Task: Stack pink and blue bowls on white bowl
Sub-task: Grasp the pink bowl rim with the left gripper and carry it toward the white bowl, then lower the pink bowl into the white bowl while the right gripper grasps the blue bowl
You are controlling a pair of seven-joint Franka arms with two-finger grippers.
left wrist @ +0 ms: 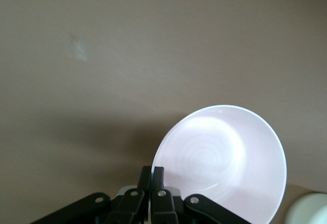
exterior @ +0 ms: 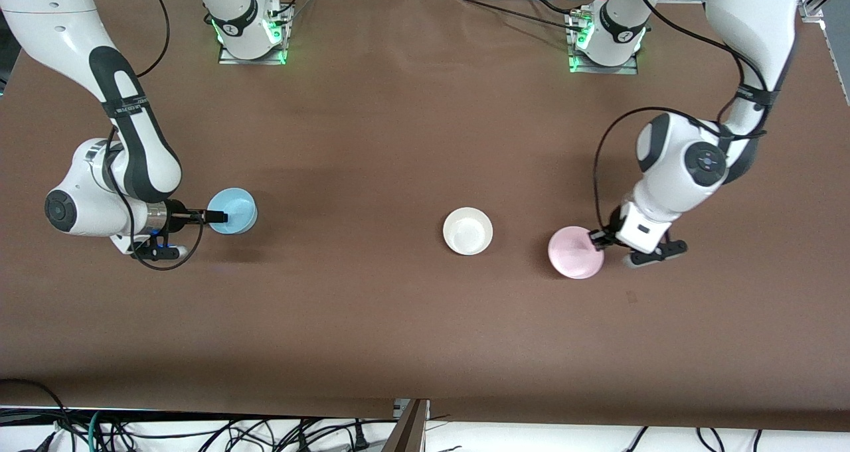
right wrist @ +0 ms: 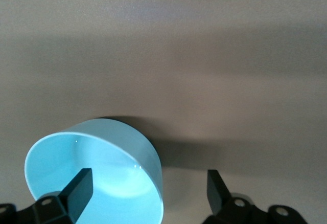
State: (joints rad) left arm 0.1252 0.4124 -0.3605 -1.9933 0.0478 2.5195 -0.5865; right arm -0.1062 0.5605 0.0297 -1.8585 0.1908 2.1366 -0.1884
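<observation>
The pale pink bowl (exterior: 574, 253) is toward the left arm's end of the table. My left gripper (exterior: 595, 239) is shut on its rim, and the bowl is tilted. In the left wrist view the fingers (left wrist: 152, 175) pinch the rim of the pink bowl (left wrist: 225, 162). The light blue bowl (exterior: 234, 210) stands upright toward the right arm's end. My right gripper (exterior: 216, 217) is open astride its rim: one finger (right wrist: 79, 188) is inside the blue bowl (right wrist: 102, 178), the other outside. The white bowl (exterior: 468, 231) stands between them, closer to the pink bowl, and also shows in the left wrist view (left wrist: 309, 209).
Brown table cover (exterior: 398, 140) with the arm bases (exterior: 249, 34) along its edge farthest from the front camera. Cables hang below the edge nearest that camera. Bare table lies around the white bowl.
</observation>
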